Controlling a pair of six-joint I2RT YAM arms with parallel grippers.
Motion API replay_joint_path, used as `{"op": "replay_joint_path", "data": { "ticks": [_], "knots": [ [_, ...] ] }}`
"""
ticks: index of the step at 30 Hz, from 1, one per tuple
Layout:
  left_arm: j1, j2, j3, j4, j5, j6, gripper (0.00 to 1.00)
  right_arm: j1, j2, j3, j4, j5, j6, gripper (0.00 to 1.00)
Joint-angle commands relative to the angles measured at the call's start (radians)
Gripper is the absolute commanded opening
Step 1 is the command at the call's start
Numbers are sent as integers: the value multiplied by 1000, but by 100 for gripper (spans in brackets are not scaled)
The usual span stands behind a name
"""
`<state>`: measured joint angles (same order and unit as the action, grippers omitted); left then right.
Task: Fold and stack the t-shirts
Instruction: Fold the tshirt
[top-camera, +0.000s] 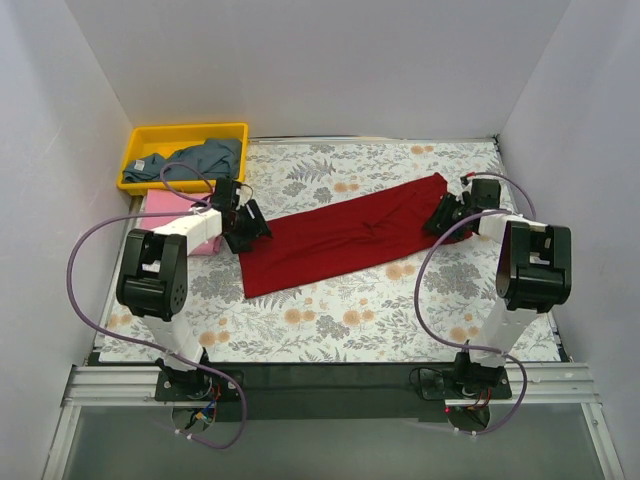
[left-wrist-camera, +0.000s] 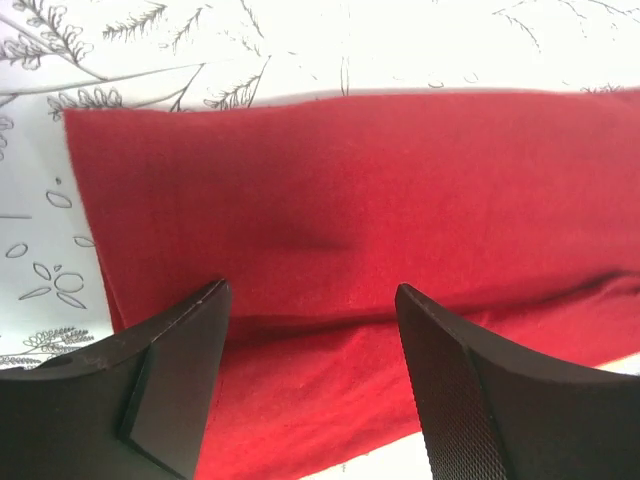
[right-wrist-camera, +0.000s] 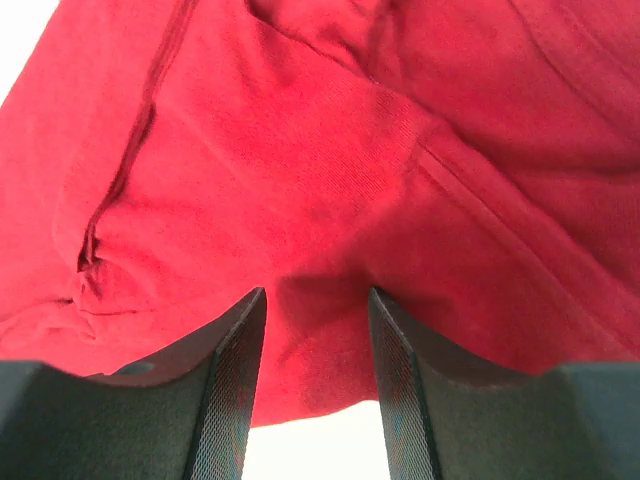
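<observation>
The large dark red cloth t-shirt is a plain, even red without print, deeper in tone along its creases and seams. The table wears a white covering patterned with grey leaf sprigs and pale orange blossoms. The rectangular plastic bin is bright yellow. The crumpled cloth shirt is a plain blue-grey, and the folded cloth shirt a plain pink. The left arm and right arm are white with black joints. Their jaws are matt black with a fine cross-hatched grain, and their thin cables are purple. The smooth walls are plain white.
</observation>
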<state>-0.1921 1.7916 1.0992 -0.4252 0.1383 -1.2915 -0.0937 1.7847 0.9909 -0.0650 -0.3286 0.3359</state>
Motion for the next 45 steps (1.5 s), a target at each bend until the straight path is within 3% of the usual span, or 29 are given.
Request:
{"op": "replay_joint_path", "data": {
  "ticks": [1,4,8,14,18,23,27,31,39,45],
  "knots": [
    [-1,-40,-93,-53,-8,-19,63,-17,108,115,-1,-36,-46,45],
    [-1,-58,-139,-50,52,-26,63,-44,215,204,-4,-56,-69,46],
    [-1,-98,-203,-58,107,-25,63,-61,366,464,-67,-66,-141,46],
    [-76,-161,-245,-89,197,-45,64,-63,516,721,-202,-6,-256,46],
    [-109,-246,-289,-109,175,-66,64,-57,483,766,-246,14,-291,47],
    [-95,-342,-237,-153,-33,-60,66,20,234,591,-249,91,-331,48],
    [-61,-371,-202,-138,-124,-45,68,175,-8,399,-245,118,-315,48],
    [-37,-336,-191,-113,-181,-20,68,356,-106,287,-248,115,-293,48],
    [-27,-247,-168,-58,-200,-6,65,765,-68,314,-295,85,-273,44],
    [-27,-213,-171,-46,-175,12,64,991,-9,357,-372,118,-287,42]
  ]
}}
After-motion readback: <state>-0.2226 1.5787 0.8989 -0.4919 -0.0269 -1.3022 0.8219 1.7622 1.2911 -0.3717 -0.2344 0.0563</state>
